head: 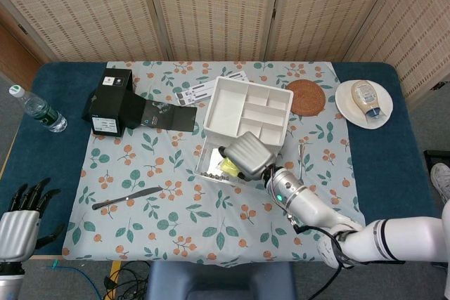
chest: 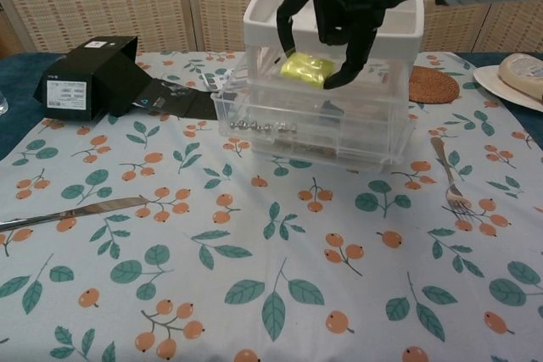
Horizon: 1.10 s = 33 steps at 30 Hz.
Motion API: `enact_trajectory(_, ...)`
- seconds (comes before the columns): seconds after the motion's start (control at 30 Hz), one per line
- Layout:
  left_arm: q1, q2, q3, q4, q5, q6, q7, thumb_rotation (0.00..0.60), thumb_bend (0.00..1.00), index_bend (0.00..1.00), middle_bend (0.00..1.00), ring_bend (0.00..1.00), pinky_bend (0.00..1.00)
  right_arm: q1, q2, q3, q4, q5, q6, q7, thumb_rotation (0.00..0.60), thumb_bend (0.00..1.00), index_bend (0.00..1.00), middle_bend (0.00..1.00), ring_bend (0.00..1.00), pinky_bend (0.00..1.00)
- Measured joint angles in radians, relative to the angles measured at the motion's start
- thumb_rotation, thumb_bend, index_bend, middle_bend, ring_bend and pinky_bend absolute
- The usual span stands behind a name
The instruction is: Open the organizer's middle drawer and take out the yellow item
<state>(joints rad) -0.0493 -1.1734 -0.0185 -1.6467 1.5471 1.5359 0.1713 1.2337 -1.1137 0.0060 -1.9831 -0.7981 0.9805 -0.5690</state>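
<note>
The clear organizer (chest: 339, 120) with a white divided tray (head: 247, 112) on top stands mid-table, its middle drawer (chest: 254, 125) pulled out toward me. My right hand (chest: 333, 19) holds the yellow item (chest: 307, 69) between its fingers, lifted above the open drawer. In the head view the right hand (head: 247, 155) covers only part of the yellow item (head: 228, 167). Several small metal beads (chest: 265, 127) lie along the drawer's front. My left hand (head: 20, 219) hangs off the table's near left corner, fingers spread and holding nothing.
A black box (head: 109, 102) with its flap open lies at the back left, a knife (head: 126, 197) front left, a fork (head: 301, 170) right of the organizer. A cork coaster (head: 307, 96), a plate with a bottle (head: 363, 102) and a water bottle (head: 39, 110) sit at the edges.
</note>
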Motion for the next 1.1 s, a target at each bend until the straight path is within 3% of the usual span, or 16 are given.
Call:
enact_trajectory(0.3,-0.013,-0.003,-0.001,-0.009,0.007,-0.014,0.012,0.6,0.22,0.23,0.11,0.13,0.08,-0.198,0.177,-0.034,-0.099,-0.225,0.084,0.151,0.6,0.28,0.41,0.96,1.0,1.0)
enact_trajectory(0.57,-0.028,-0.014,-0.003,-0.016,0.014,-0.028,0.027,0.6,0.22,0.23,0.11,0.13,0.08,-0.391,0.268,-0.092,-0.081,-0.376,0.125,0.346,0.6,0.28,0.41,0.96,1.0,1.0)
enact_trajectory(0.77,-0.035,-0.013,-0.003,-0.033,0.025,-0.029,0.039,0.6,0.22,0.22,0.11,0.13,0.08,-0.473,0.245,-0.114,0.008,-0.415,0.083,0.453,0.6,0.28,0.41,0.96,1.0,1.0)
enact_trajectory(1.1,-0.032,-0.01,0.002,-0.042,0.024,-0.025,0.049,0.6,0.22,0.23,0.11,0.13,0.08,-0.527,0.076,-0.104,0.167,-0.419,-0.04,0.538,0.6,0.29,0.41,0.96,1.0,1.0)
